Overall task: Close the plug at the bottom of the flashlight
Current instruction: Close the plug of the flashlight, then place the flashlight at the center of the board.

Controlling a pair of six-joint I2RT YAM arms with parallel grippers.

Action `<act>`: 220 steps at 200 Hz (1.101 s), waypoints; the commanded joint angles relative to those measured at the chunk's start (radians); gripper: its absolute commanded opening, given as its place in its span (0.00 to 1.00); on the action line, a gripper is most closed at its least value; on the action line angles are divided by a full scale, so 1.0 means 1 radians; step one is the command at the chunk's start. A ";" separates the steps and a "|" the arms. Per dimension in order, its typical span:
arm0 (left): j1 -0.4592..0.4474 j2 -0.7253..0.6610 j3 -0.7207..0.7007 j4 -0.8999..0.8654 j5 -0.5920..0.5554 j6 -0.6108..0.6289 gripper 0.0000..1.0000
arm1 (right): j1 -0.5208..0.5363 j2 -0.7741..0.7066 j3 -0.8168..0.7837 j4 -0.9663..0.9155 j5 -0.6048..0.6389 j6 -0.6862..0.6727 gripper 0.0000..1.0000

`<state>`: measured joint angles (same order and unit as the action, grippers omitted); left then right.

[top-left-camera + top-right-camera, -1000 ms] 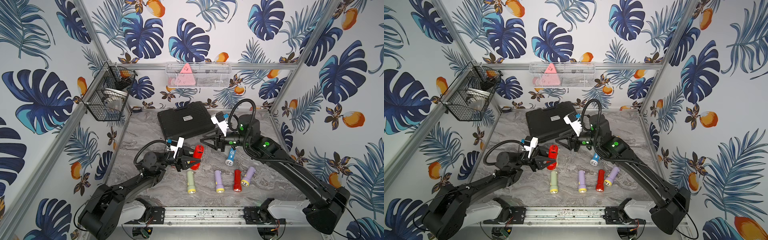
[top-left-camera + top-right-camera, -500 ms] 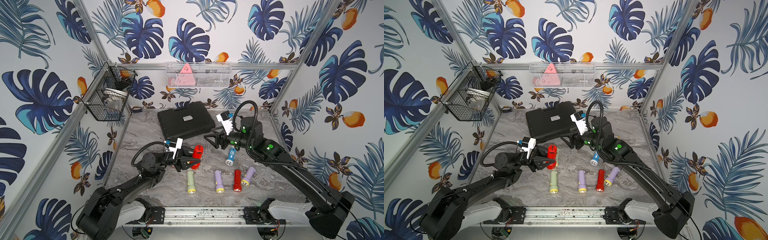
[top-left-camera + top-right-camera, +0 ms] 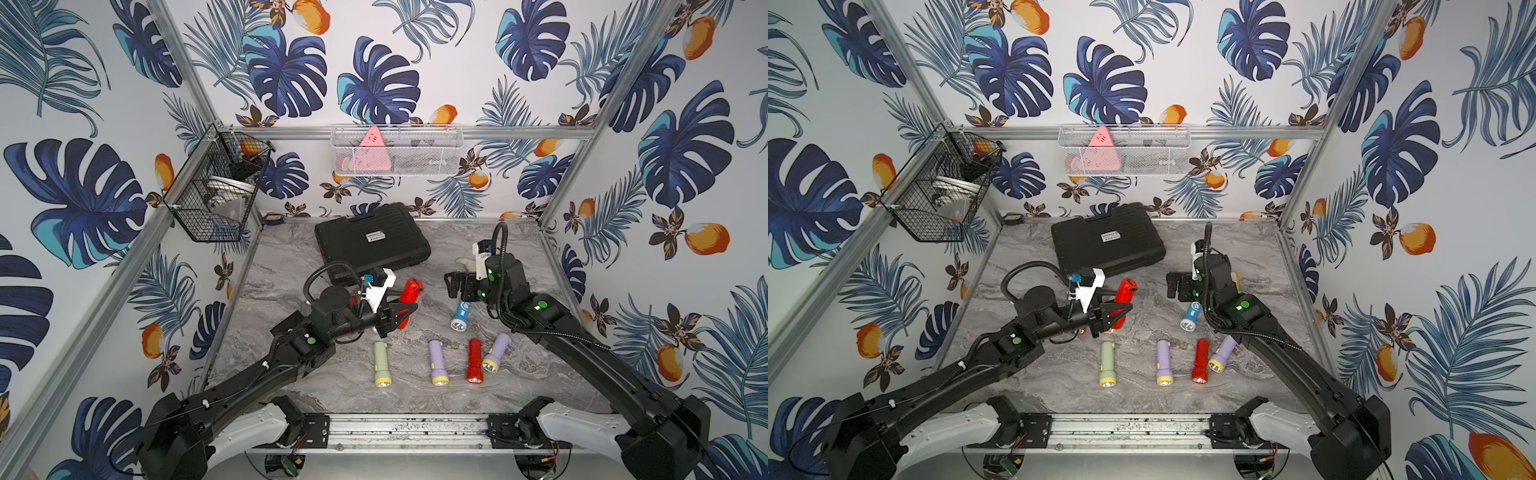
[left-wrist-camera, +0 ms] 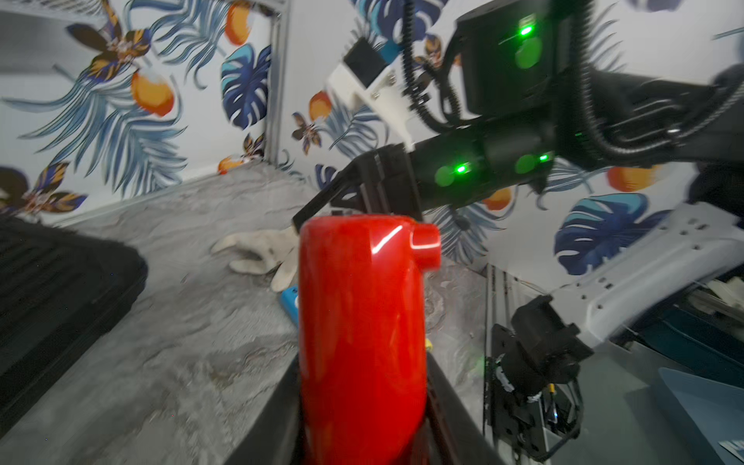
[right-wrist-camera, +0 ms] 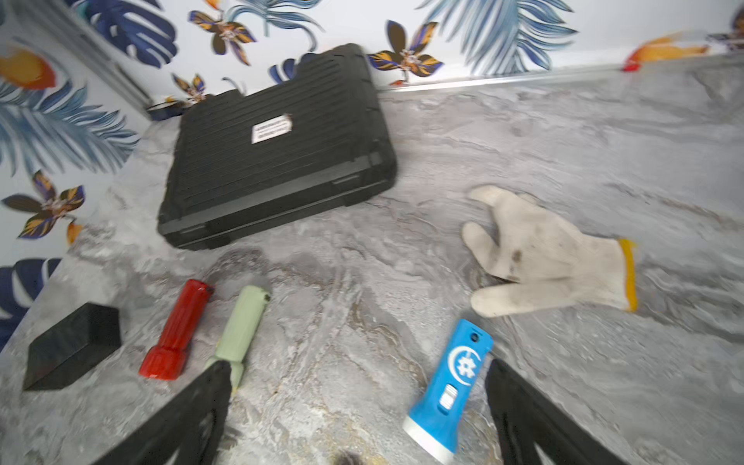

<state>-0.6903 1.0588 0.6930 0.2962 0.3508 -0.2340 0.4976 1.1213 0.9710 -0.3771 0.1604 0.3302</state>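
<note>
**Item:** red flashlight (image 3: 409,296), clenched in the left tool (image 3: 402,311), held above the surface (image 3: 291,257), left of centre.
**Axis:** tilted, with the tail end raised toward the back wall. The lens end sticks out below the jaws.
**Right tool** (image 5: 358,418)**:** released, jaws spread wide, empty, near the blue flashlight (image 3: 460,316) lying flat.
**Nearby:** black case (image 3: 370,243), white glove (image 5: 551,257), row of four flashlights (image 3: 437,361) in front.
**Plug:** blurred, so I cannot tell whether it is seated.

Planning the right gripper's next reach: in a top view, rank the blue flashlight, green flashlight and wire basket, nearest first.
1. Blue flashlight, just beside the right gripper, toward the front.
2. Green flashlight, left end of the front row.
3. Wire basket, up on the left wall.
</note>
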 commanded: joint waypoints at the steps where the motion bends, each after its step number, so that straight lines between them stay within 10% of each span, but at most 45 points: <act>1: -0.035 0.050 0.056 -0.180 -0.280 -0.041 0.00 | -0.091 -0.040 -0.033 -0.054 -0.012 0.077 1.00; 80: -0.100 0.378 0.309 -0.467 -0.541 -0.274 0.00 | -0.217 -0.074 -0.066 -0.092 -0.100 0.103 1.00; 220: -0.117 0.891 0.583 -0.559 -0.635 -0.351 0.00 | -0.222 -0.173 -0.095 -0.079 -0.125 0.089 1.00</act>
<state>-0.8066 1.9102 1.2453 -0.2302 -0.2501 -0.5526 0.2749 0.9539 0.8787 -0.4572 0.0395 0.4252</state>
